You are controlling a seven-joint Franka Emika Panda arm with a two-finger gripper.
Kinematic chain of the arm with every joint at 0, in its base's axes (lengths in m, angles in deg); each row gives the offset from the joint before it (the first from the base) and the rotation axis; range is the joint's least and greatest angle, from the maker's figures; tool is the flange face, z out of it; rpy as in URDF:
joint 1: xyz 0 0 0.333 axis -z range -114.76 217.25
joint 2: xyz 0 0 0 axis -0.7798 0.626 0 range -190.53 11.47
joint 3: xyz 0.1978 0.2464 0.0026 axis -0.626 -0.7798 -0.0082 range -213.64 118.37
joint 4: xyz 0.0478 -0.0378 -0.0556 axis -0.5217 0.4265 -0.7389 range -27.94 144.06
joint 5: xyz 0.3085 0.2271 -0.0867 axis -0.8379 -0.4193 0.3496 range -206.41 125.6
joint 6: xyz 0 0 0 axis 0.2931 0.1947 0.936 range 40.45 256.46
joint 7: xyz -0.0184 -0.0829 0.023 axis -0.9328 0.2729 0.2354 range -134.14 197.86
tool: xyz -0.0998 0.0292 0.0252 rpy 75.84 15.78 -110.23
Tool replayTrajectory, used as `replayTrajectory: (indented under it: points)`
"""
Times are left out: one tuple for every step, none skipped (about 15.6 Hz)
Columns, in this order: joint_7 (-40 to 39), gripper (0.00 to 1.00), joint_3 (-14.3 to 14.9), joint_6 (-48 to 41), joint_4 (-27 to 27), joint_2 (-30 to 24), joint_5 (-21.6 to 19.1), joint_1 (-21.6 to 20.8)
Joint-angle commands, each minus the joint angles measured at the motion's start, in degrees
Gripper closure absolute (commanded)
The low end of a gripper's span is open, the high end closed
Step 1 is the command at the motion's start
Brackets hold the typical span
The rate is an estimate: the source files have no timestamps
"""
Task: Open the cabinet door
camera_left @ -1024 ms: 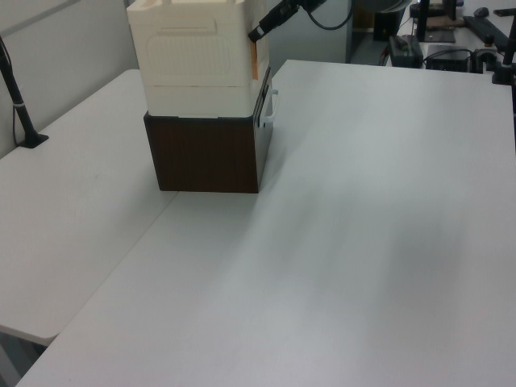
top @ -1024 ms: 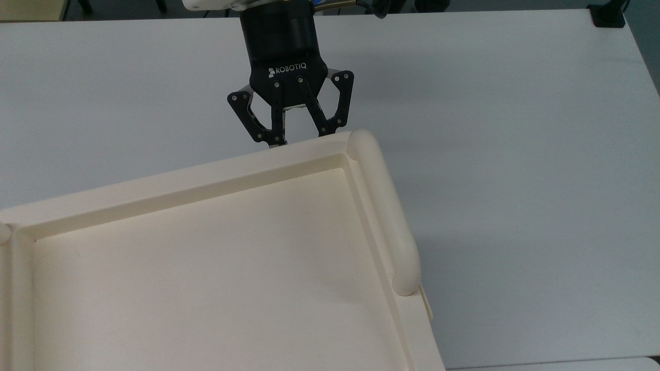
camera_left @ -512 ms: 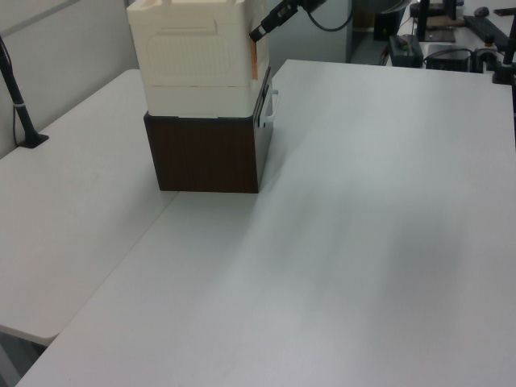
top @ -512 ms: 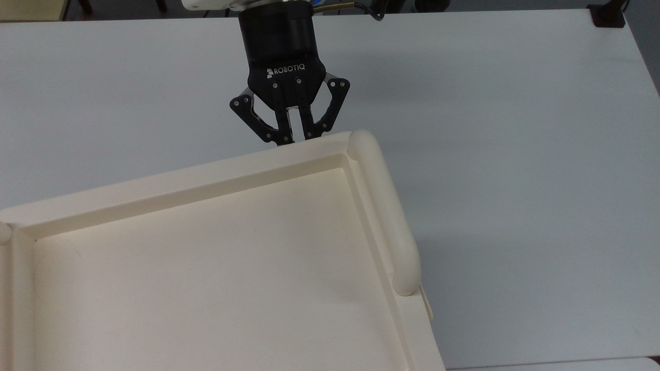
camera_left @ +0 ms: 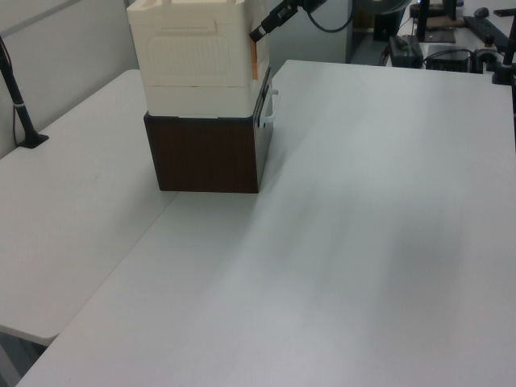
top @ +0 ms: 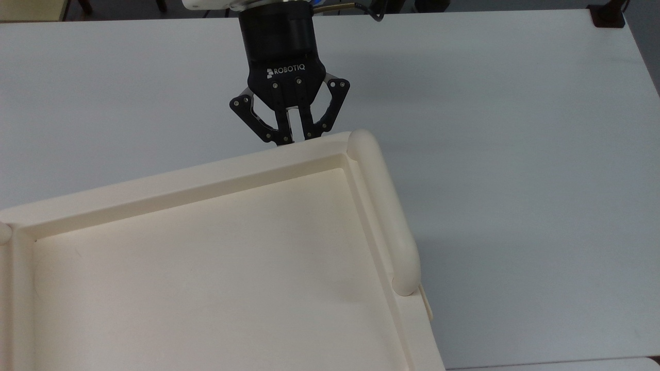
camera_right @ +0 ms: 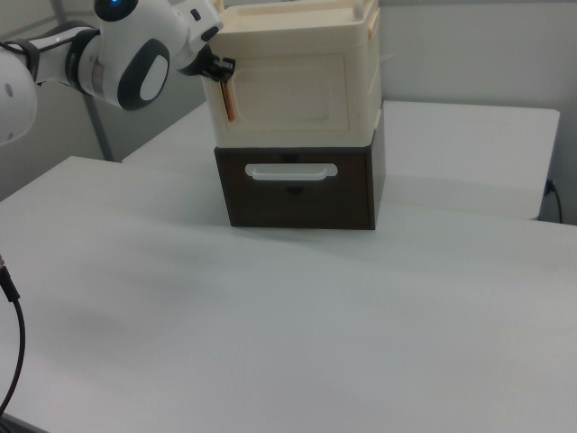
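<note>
Black Robotiq end effector point(top: 293, 138) is seen in the top view at the far edge of the cabinet's recessed cream top point(top: 196, 247), its two fingers drawn narrow with only a thin slit between them and their tips hidden just below the rim. Whether something thin is pinched there cannot be told from the top view. In the right view the end effector point(camera_right: 219, 70) is placed against the upper corner of the cabinet door point(camera_right: 287, 88), at the right view's left edge of that cream panel, where an orange-brown strip point(camera_right: 228, 99) is visible, which is the handle of the still shut door. In the left view the door is presented edge-on, and the same strip point(camera_left: 254, 58) is seen beside the dark fingertips.

Below the cream cabinet a dark brown drawer unit point(camera_right: 297, 185) with a white handle point(camera_right: 290, 170) is stacked, and both rest on the white surface point(top: 515, 129). A thick rounded rail point(top: 384, 206) runs along one side of the top.

The hold is judged to be on the thin handle strip only, so slipping off is likely if the pull is made straight rather than along the hinge arc. A hard or misdirected pull could also drag or tip the cream cabinet on the drawer unit, since nothing is seen securing it.
</note>
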Motion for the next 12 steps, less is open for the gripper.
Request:
replayTrajectory:
  points:
    - [-0.79, 0.95, 0.1, -0.13, 1.61, -1.37, 0.48, 1.04]
    - [-0.88, 0.95, 0.1, -0.3, 1.96, -1.72, 0.48, 1.39]
    - [-1.23, 0.95, 0.1, -0.91, 2.31, -1.99, 0.48, 1.48]
    - [-1.49, 0.95, 0.1, -1.79, 2.4, -2.34, 0.48, 1.57]
    - [-1.58, 0.95, 0.1, -3.02, 2.4, -2.69, 0.48, 2.0]
    - [-1.67, 0.95, 0.1, -4.25, 2.4, -3.13, 0.48, 2.35]
    - [-2.11, 0.95, 0.1, -5.48, 2.4, -3.39, 0.48, 2.62]
    - [-2.46, 0.95, 0.1, -6.62, 2.4, -3.57, 0.48, 2.8]
    - [-2.81, 0.95, 0.1, -7.59, 2.4, -3.92, 0.39, 3.15]
    - [-3.34, 0.95, 0.1, -8.82, 2.57, -4.18, 0.39, 3.58]
    - [-3.69, 0.95, 0.1, -9.53, 2.49, -4.27, 0.39, 3.68]
    - [-4.04, 0.95, 0.1, -10.23, 2.58, -4.62, 0.39, 4.11]
